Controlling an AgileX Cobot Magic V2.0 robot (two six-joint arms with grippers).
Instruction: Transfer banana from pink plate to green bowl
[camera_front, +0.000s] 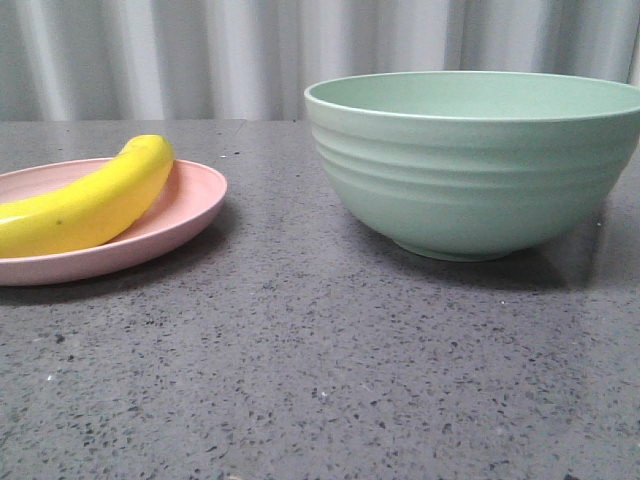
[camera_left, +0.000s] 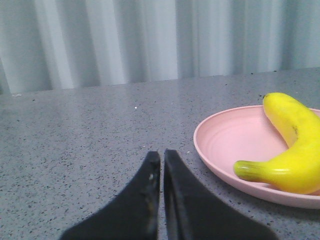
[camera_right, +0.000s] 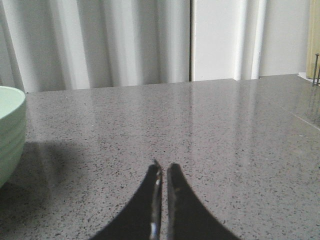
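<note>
The yellow banana (camera_front: 90, 200) lies on the pink plate (camera_front: 195, 205) at the left of the front view. The mint-green bowl (camera_front: 470, 165) stands at the right, empty as far as its rim lets me see. Neither gripper shows in the front view. In the left wrist view my left gripper (camera_left: 162, 156) is shut and empty, low over the counter, apart from the pink plate (camera_left: 220, 145) and the banana (camera_left: 295, 145). In the right wrist view my right gripper (camera_right: 164, 167) is shut and empty, apart from the bowl's side (camera_right: 10, 130).
The speckled grey counter (camera_front: 320, 370) carries everything. A pale pleated curtain (camera_front: 200, 50) closes the back. A seam or raised strip (camera_right: 305, 117) crosses the counter at the edge of the right wrist view.
</note>
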